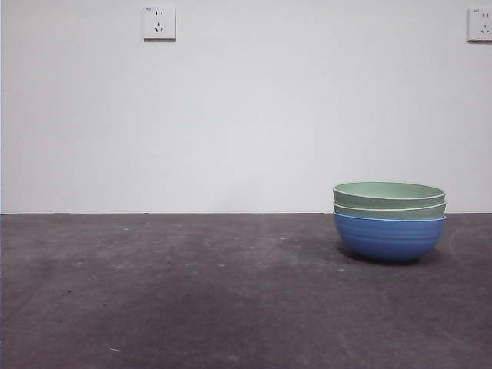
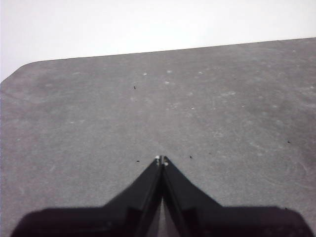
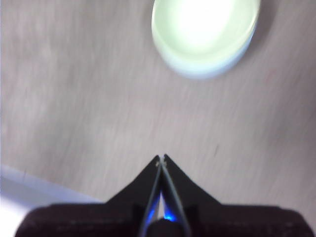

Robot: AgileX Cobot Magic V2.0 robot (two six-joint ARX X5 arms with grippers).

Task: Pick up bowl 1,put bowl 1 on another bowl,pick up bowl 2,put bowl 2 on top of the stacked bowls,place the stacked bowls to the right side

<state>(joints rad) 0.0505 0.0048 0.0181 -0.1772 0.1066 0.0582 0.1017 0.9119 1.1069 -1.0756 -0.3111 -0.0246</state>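
Stacked bowls (image 1: 389, 221) upright, rims upward, at table's (image 1: 192, 292) right; both grippers' jaws pressed together, empty.

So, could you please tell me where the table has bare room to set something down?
The dark table is bare from its left edge across to the stacked bowls, and in front of them. Only the right side is taken. Both hands, left hand and right hand, are off the stack.

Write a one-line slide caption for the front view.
Stacked bowls, two pale green nested in the blue bowl, stand at the table's right; no gripper in view.
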